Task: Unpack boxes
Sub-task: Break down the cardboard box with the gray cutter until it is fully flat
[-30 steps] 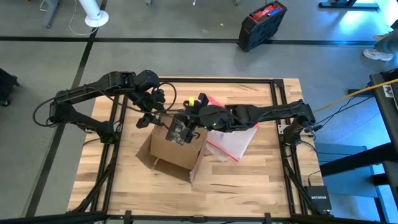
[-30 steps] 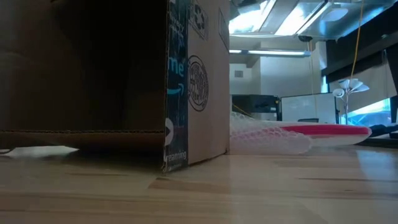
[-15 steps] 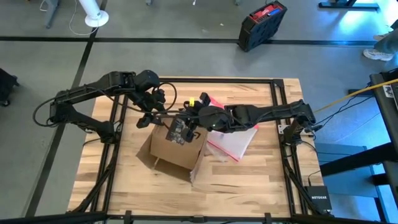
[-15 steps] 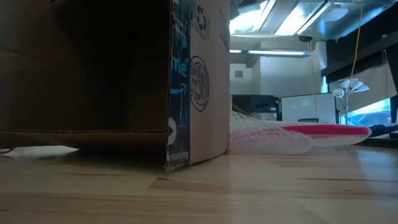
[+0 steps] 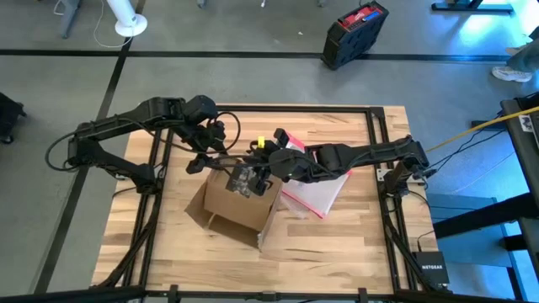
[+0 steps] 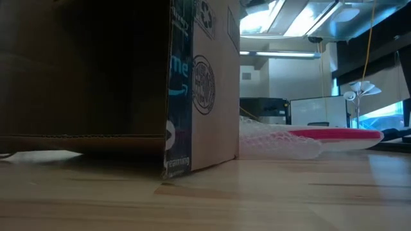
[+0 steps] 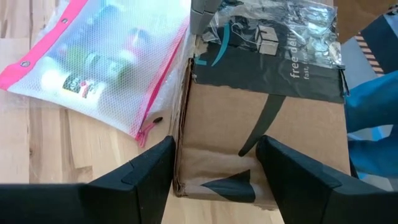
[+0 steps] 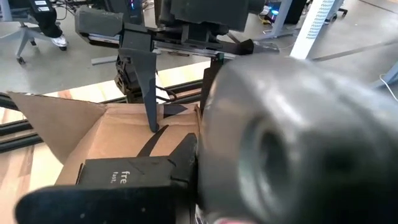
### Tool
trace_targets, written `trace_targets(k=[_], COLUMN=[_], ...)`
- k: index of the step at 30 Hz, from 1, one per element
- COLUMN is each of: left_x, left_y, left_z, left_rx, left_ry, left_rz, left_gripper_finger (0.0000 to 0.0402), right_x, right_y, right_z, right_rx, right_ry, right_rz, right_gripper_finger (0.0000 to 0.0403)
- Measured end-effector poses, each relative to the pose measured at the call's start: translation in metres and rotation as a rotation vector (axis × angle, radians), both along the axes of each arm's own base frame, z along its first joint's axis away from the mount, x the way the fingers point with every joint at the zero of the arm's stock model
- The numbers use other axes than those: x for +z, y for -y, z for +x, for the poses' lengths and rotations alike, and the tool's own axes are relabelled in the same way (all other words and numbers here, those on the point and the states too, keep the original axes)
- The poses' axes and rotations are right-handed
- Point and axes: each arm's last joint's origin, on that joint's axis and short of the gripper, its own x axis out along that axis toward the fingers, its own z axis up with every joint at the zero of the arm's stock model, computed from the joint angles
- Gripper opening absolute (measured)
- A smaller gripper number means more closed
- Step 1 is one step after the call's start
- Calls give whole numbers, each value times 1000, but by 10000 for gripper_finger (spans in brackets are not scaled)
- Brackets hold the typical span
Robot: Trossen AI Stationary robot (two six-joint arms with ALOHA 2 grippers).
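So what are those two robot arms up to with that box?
They are unpacking a cardboard box in the middle of the wooden table. The left gripper hangs open over the box's taped top, while the right gripper holds a grey tool there. A clear pouch with pink edges lies beside the box.

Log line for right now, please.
left gripper open above box | right gripper shut on grey tool | tape strip partly lifted | pouch beside box
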Motion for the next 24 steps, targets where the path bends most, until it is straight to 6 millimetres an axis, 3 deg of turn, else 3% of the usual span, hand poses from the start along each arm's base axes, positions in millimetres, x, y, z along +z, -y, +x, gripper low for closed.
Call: trace_targets(k=[14, 24], left_x=[0, 0], left_y=[0, -1], left_z=[-2, -2], left_rx=[3, 10], left_ry=[-16, -15], left_rz=[-2, -8], left_gripper_finger=[230, 230], right_x=[17, 23], right_y=[3, -5], right_z=[-17, -23], right_rx=[-9, -15], right_ry=[11, 43], right_rz=[-37, -29], right_gripper_finger=[71, 71])
